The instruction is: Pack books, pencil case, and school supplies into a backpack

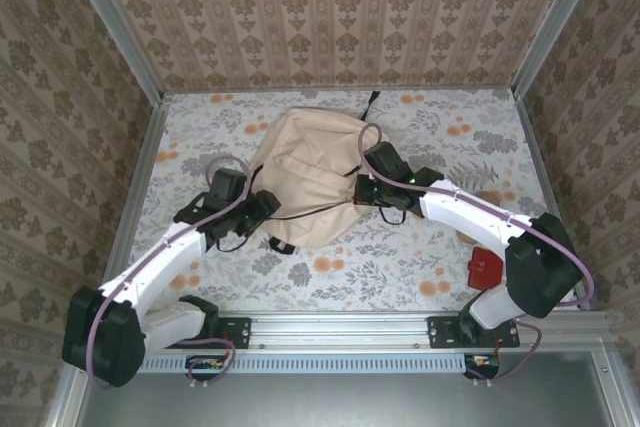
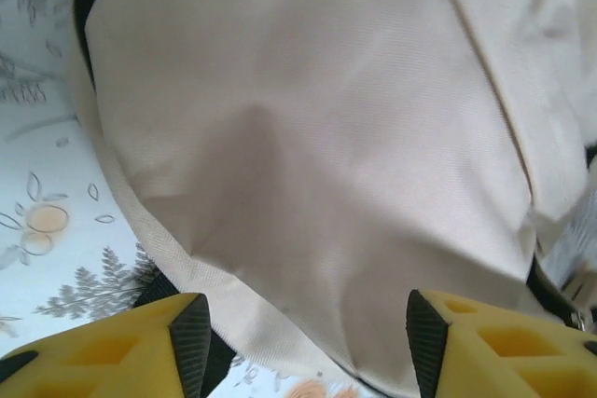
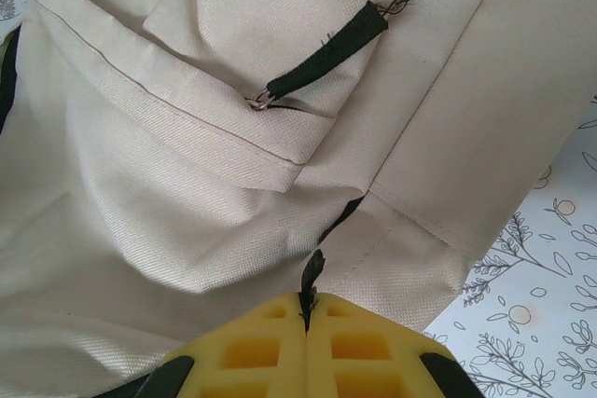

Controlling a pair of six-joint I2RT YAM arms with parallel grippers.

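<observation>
Top external: lumpy beige backpack point(image 1: 305, 172)

Beige backpack point(image 1: 305, 169), black zipper pull point(image 3: 312, 274), yellow fingers point(image 2: 107, 356), red square point(image 1: 485, 267), white floral-print table point(image 1: 400, 259).

Looks like a robot lab test cell dressed up as a home, not a real room. The wall panels point(image 1: 330, 7) are flat boards w/ beige damask wallpaper, held in bare aluminium corner posts point(image 1: 112, 22). The surface point(image 1: 400, 257) wears a floral cloth, domestic-looking, but its near edge is a metal rail point(image 1: 340, 325) w/ two arm bases point(image 1: 225, 327) bolted on & purple cables point(image 1: 160, 257) running along the arms. Nearer than the rail is a plain grey sheet point(image 1: 340, 402), prob. a bench top, hard to tell from this angle.
</observation>
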